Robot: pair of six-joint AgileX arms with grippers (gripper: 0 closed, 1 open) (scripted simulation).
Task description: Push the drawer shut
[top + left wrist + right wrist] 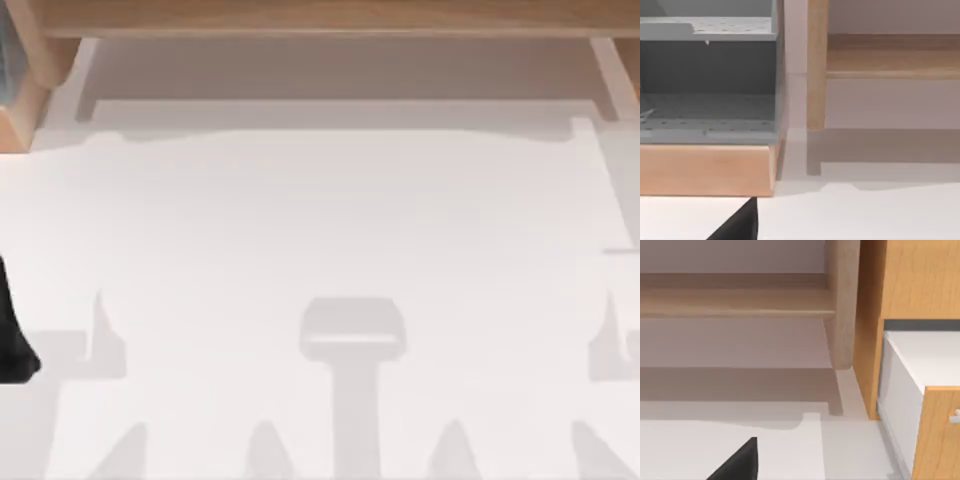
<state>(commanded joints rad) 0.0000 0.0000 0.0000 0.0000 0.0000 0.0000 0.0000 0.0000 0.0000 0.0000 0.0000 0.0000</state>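
Note:
In the left wrist view an open cabinet stands, its pale wood base facing me and its grey, dotted inside (705, 107) open to view. A dark tip of my left gripper (737, 227) shows low over the white table, short of that base and apart from it. The right wrist view holds a drawer (940, 432) pulled out of a wood cabinet (910, 280), with a white side wall and a small knob (955, 416). My right gripper (737, 465) sits away from it over the table. My left arm (12, 335) shows at the table's left edge.
A wood shelf (320, 18) runs along the back of the white table (320, 220), carried by wood posts (816, 65). A wood corner (22, 105) of the left cabinet juts in at the back left. Arm shadows lie on the near table.

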